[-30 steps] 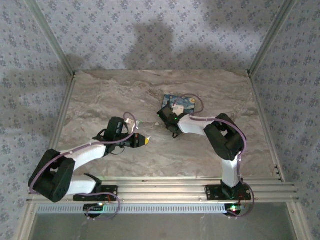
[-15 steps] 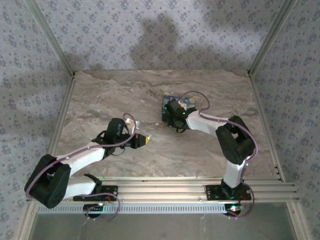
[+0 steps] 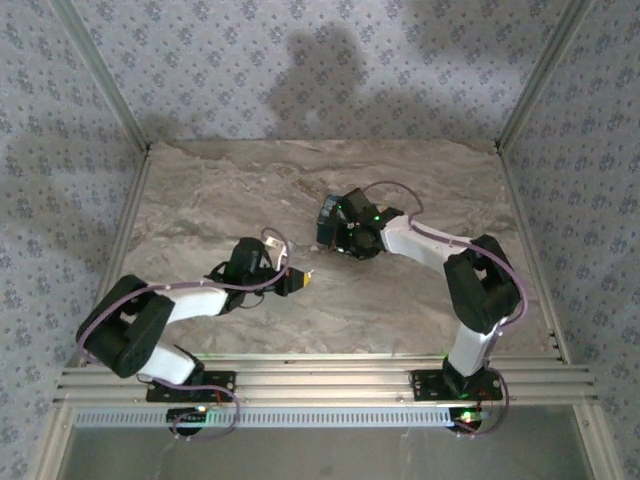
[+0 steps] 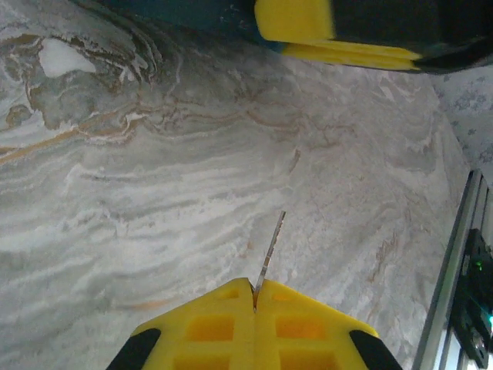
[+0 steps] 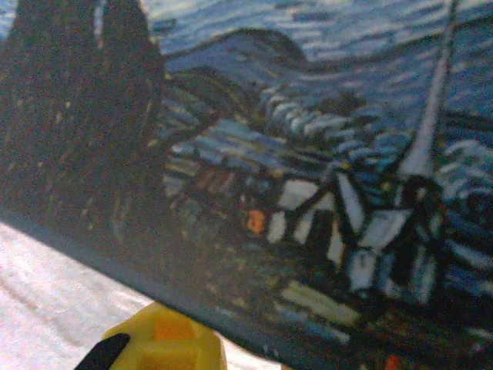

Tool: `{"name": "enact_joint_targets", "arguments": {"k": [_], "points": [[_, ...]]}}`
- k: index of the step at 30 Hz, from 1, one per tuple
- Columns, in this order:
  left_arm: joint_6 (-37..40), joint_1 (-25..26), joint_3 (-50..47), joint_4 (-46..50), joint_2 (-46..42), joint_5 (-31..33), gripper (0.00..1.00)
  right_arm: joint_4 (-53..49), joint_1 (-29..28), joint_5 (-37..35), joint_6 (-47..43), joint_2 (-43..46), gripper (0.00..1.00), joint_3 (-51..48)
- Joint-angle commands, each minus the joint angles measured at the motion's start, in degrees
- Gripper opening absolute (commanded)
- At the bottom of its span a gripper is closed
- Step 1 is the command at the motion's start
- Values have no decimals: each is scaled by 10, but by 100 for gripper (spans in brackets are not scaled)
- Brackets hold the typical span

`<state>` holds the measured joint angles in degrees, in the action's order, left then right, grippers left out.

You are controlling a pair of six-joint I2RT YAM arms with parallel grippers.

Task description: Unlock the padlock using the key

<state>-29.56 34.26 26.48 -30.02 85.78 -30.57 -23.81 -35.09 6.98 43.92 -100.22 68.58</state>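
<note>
The padlock (image 3: 328,218) sits far-centre on the surface (image 3: 200,200), tipped on edge. My R end effector (image 3: 345,235) is clamped on it, prob. to present the keyway to the L side. The key (image 4: 269,247) is nipped in my clenched L end effector (image 4: 254,291), blade fwd, aimed at the lock, not yet near. Vs 1 s ago: the padlock lay flat, and the L arm is now closer.
</note>
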Motion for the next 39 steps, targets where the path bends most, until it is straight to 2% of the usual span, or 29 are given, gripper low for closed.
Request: {"name": "enact_joint_targets", "arguments": {"k": [1, 13, 26, 39], "points": [[-27, 3, 25, -101, 43, -30, 0, 5, 12, 63, 19, 29, 0, 13], [-81, -11, 76, -219, 152, -127, 0, 59, 23, 146, 27, 45, 0, -27], [-126, -44, 76, -302, 205, -151, 0, 65, 33, 153, 28, 51, 0, -30], [-132, -41, 97, -311, 221, -162, 0, 76, 31, 162, 42, 47, 0, -32]]}}
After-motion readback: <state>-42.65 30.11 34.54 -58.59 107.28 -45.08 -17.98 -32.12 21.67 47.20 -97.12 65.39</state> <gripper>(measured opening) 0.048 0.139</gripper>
